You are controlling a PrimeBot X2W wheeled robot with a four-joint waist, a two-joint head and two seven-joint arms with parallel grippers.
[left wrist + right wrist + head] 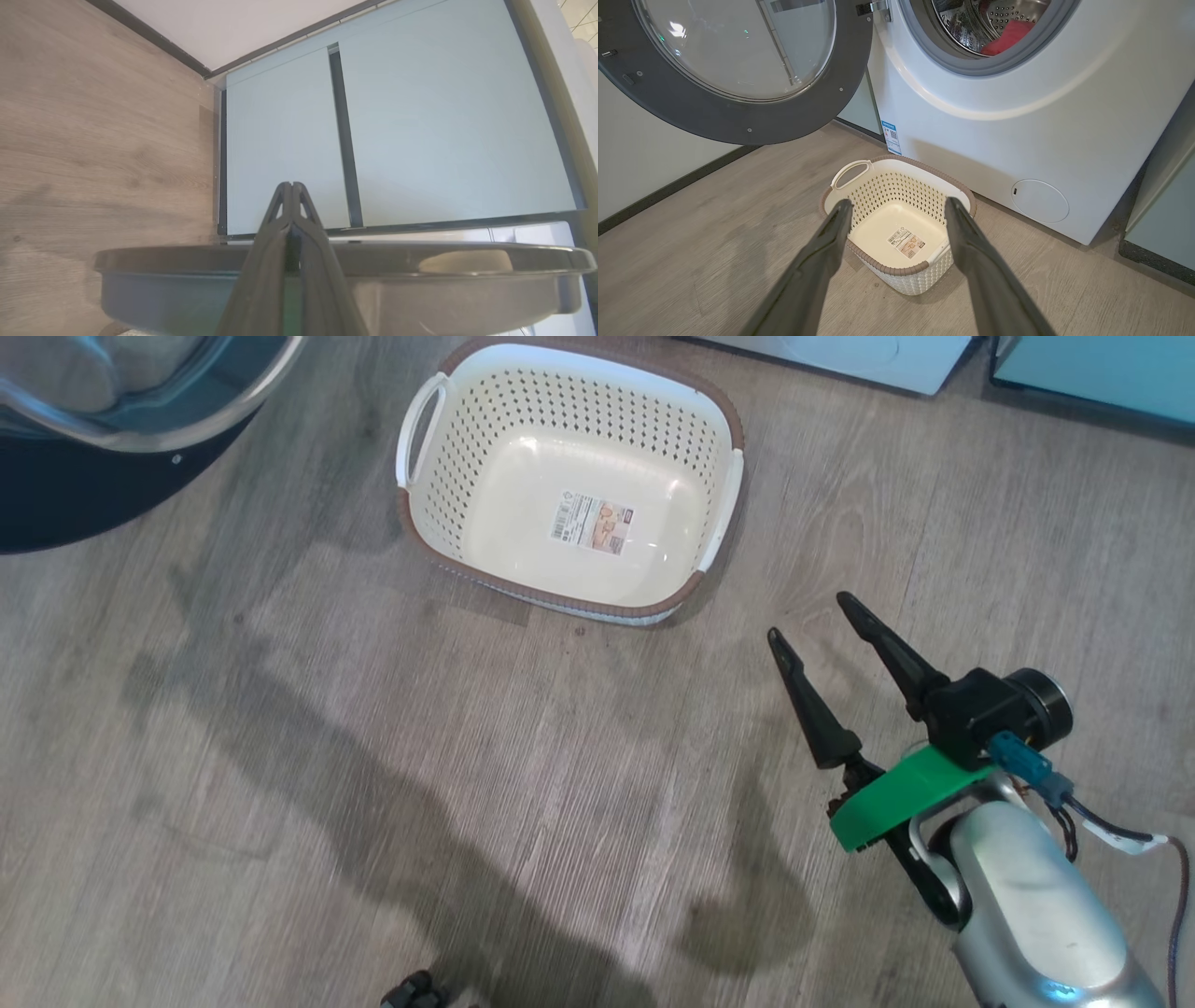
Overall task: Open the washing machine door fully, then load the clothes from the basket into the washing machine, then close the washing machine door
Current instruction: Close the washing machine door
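Red clothes [1008,37] are lying in the steel drum [999,14] of the washing machine [1017,126], its glossy round door [714,119] hanging open near the perforated white basket [523,429] on wood-grain floor [280,756], right gripper [809,616] spread, left gripper [290,185] pressed together.

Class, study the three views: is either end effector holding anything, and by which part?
Nothing is held. The right end effector stands open above the floor; the left end effector is shut empty by the washing machine door.

Nothing reads clearly: the label sticker [594,524] in the basket [560,420] bears a barcode, the blue sticker [892,137] on the washing machine [1017,116] blurred print
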